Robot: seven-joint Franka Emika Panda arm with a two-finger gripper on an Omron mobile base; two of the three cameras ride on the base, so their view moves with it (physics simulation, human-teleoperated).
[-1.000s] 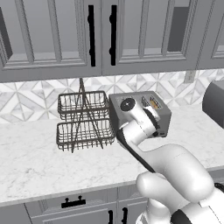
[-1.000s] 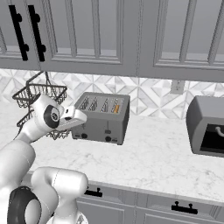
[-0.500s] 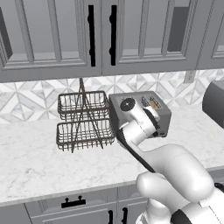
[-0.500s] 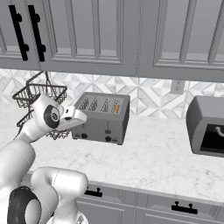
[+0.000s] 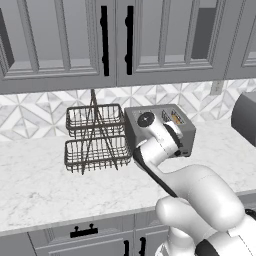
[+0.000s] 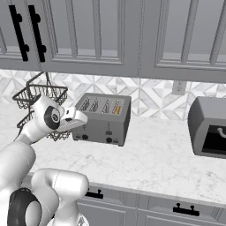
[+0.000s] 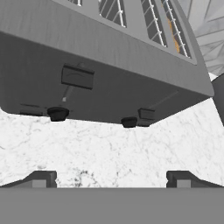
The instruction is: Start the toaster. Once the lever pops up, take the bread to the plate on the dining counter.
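The grey toaster (image 6: 105,118) stands on the marble worktop by the backsplash, and its front face fills the top of the hand view (image 7: 109,78). The bread (image 7: 174,40) shows as an orange-brown strip deep in the rightmost slot (image 6: 116,107). Two dark lever tabs sit on the face: the left lever (image 7: 77,76) is high, the right lever (image 7: 146,113) is low by a black knob (image 7: 129,122). My gripper (image 7: 111,179) is open, a short way in front of the face, with nothing between its fingertips (image 7: 41,178). In the right base view the gripper (image 6: 83,118) is at the toaster's left front. The plate and the dining counter are out of view.
A two-tier dark wire basket rack (image 5: 95,137) stands just left of the toaster. A dark boxy appliance (image 6: 211,128) sits at the right end of the worktop (image 6: 159,154). Grey wall cabinets (image 5: 115,40) hang above, and drawer fronts run below the edge.
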